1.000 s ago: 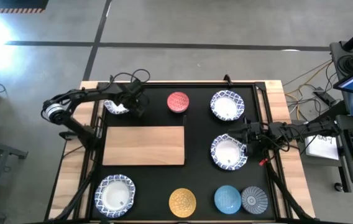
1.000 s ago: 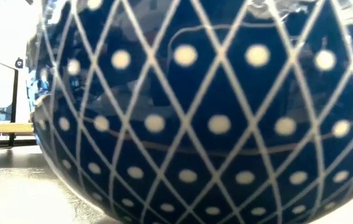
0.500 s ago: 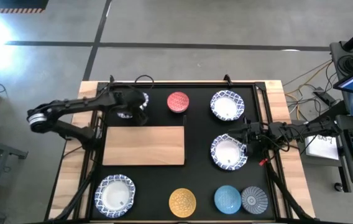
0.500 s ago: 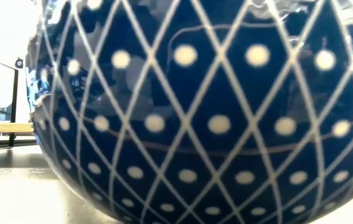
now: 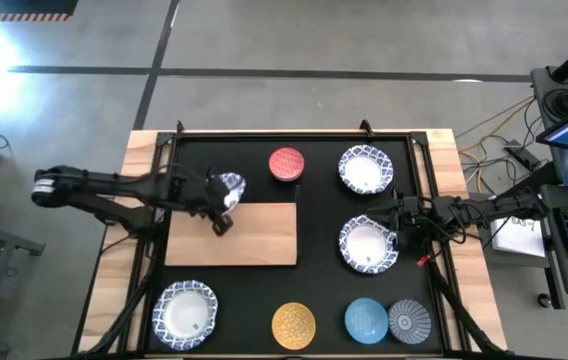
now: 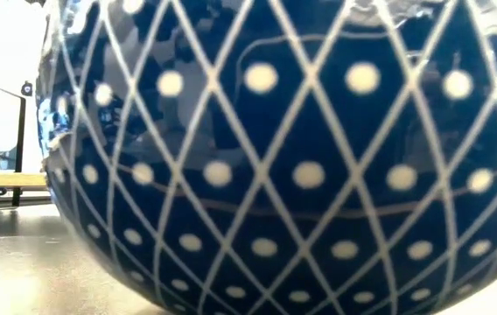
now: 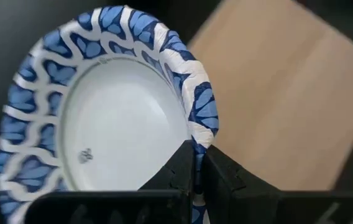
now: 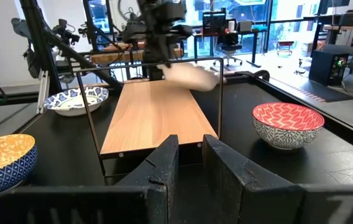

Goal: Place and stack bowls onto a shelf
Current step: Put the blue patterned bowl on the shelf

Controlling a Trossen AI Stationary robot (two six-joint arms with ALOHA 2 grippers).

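Overhead, left gripper [image 5: 222, 200] clamping patterned bowl [image 5: 230, 186]

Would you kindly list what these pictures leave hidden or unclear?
- Low view: a dark blue dotted bowl fills the frame, hiding nearly the whole table.
- Right wrist view: the bowl carried by the left pincer is blurred.
- High view: whether the right pincer touches the large bowl is too small to tell.

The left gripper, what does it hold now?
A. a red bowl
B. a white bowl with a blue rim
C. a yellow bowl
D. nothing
B: the left gripper is shut on the rim of a white bowl with a blue rim, near the wooden shelf.
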